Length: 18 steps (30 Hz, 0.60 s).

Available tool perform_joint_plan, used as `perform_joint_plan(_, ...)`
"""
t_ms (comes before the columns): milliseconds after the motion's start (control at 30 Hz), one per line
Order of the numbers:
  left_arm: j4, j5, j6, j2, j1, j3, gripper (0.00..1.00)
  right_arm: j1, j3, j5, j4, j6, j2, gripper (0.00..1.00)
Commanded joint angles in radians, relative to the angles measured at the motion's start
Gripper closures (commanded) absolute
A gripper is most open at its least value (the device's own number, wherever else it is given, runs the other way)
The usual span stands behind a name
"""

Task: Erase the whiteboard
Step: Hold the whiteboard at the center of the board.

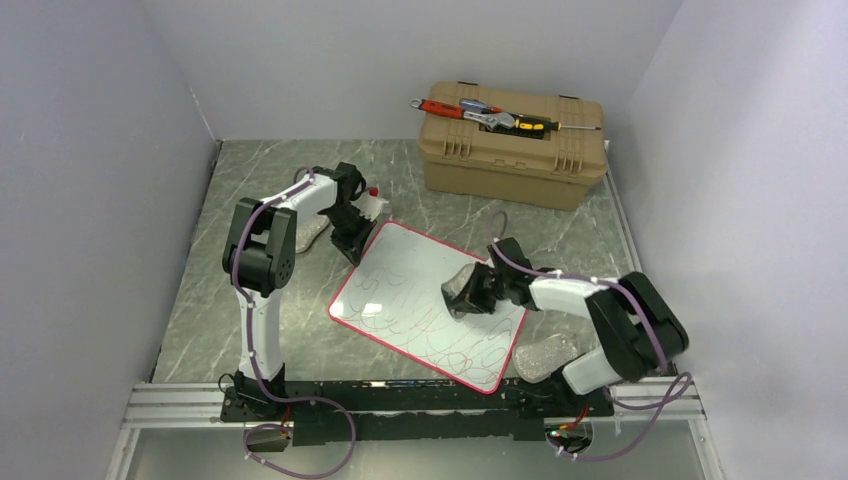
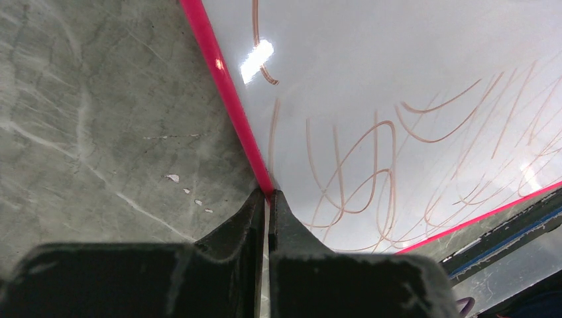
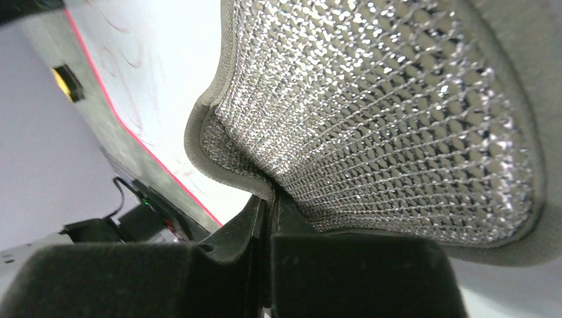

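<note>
Pinching in wrist views: left jaws whiteboard (image 2: 411,59) rim, right jaws mesh pad (image 3: 397,119).

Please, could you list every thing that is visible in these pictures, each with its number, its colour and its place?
whiteboard: one, white with a red rim and thin reddish scribbles, middle of the table.
mesh pads: three as it seems, silvery grey; one held over the whiteboard, one on the table by the right arm, one by the left arm, partly hidden.
toolbox: one, tan, far right.
hand tools: about three, red, silver and yellow-black, on the toolbox lid.
small object: one, white with red, beyond the left gripper; too small to tell.
table: one, grey marbled.
left gripper: black, shut on the whiteboard's rim.
right gripper: black, shut on a mesh pad.
</note>
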Motion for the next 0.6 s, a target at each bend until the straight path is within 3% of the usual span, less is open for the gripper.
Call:
perform_joint_plan(0,0.14,-0.081,0.05,0.117,-0.029,-0.086,0.96,0.014,-0.059,0.13,-0.402,-0.071,-0.101,1.0)
perform_joint_plan(167,0.134,-0.077,0.052,0.118,-0.029,-0.083,0.96,0.014,0.072,0.214,-0.702,-0.14,-0.252,1.0)
perform_joint_plan(300,0.133,-0.074,0.053,0.112,-0.029,-0.084,0.96,0.009,0.113,0.239,-0.808,-0.163,-0.303,1.0)
perform_joint_plan(433,0.138,-0.075,0.054,0.112,-0.029,-0.092,0.96,0.009,0.045,0.172,-0.655,-0.147,-0.233,1.0)
perform_joint_plan(567,0.137,-0.074,0.052,0.124,-0.029,-0.087,0.96,0.037,0.012,0.061,-0.319,-0.064,-0.028,1.0)
